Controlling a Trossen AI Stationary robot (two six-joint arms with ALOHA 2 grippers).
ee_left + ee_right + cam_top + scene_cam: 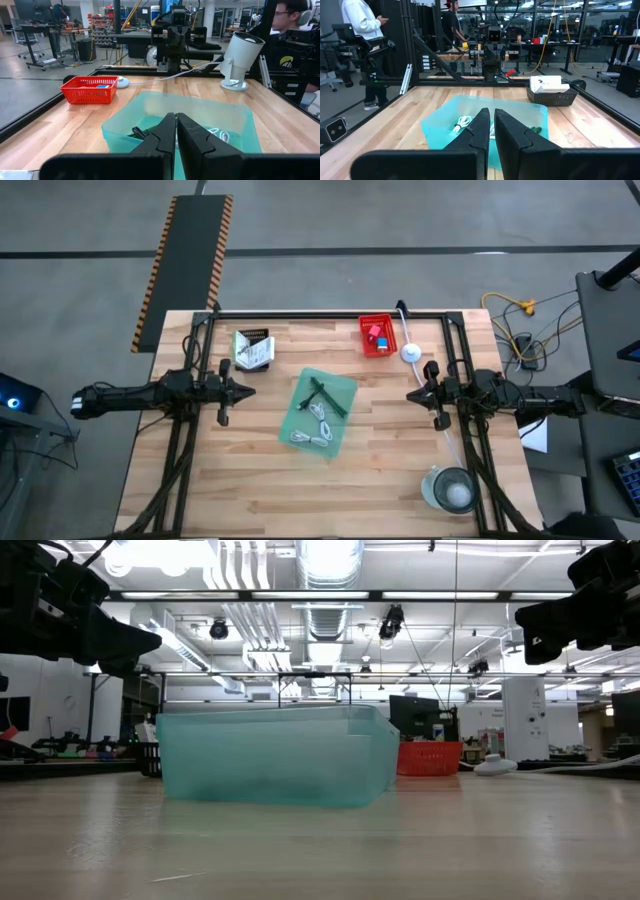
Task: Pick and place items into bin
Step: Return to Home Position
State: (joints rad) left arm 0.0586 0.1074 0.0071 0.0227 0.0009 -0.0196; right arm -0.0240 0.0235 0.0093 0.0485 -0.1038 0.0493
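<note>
White coiled cables (318, 430) and a black cable (326, 395) lay inside the translucent teal bin (336, 425) at mid-table. The left gripper (248, 390) hung near the bin on the left arm's side, raised off the wood. Its jaws were pressed together with only a hairline slit between them and held nothing, and its fingers (160, 142) pointed at the bin. The right gripper (411, 393) hung on the bin's opposite side, somewhat farther off, with its jaws likewise closed on nothing. Behind the bin toward the right arm stood a red basket (363, 325) holding a blue piece (372, 332) and a pink piece (381, 341). Behind the bin toward the left arm sat a black tray (253, 335) of white printed packets (255, 353).
</note>
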